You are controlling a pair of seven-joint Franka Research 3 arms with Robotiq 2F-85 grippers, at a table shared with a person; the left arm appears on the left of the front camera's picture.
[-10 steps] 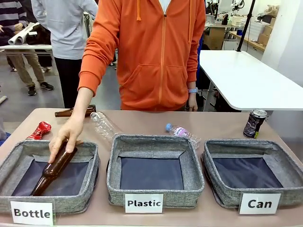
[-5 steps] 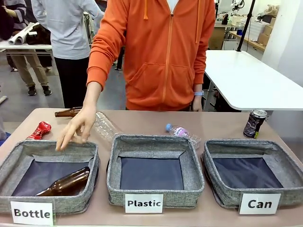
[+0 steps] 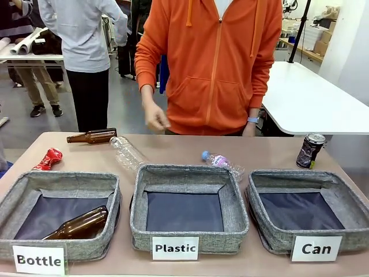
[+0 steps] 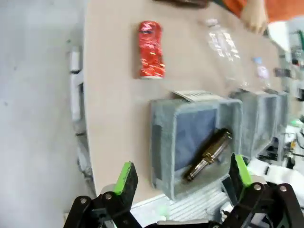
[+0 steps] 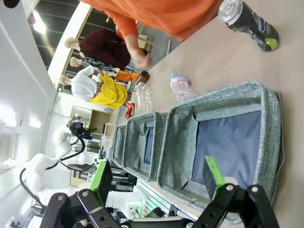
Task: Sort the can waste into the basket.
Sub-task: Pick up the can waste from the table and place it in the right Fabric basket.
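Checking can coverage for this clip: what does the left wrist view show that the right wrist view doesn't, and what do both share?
Left wrist view: a brown glass bottle lying inside a grey bin, between the left gripper's open fingers. Right wrist view: the dark can upright on the table beyond the Can basket, at the top right of the view. Both: the clear plastic bottle, the person's hand, and the crushed red can, tiny in the right wrist view.
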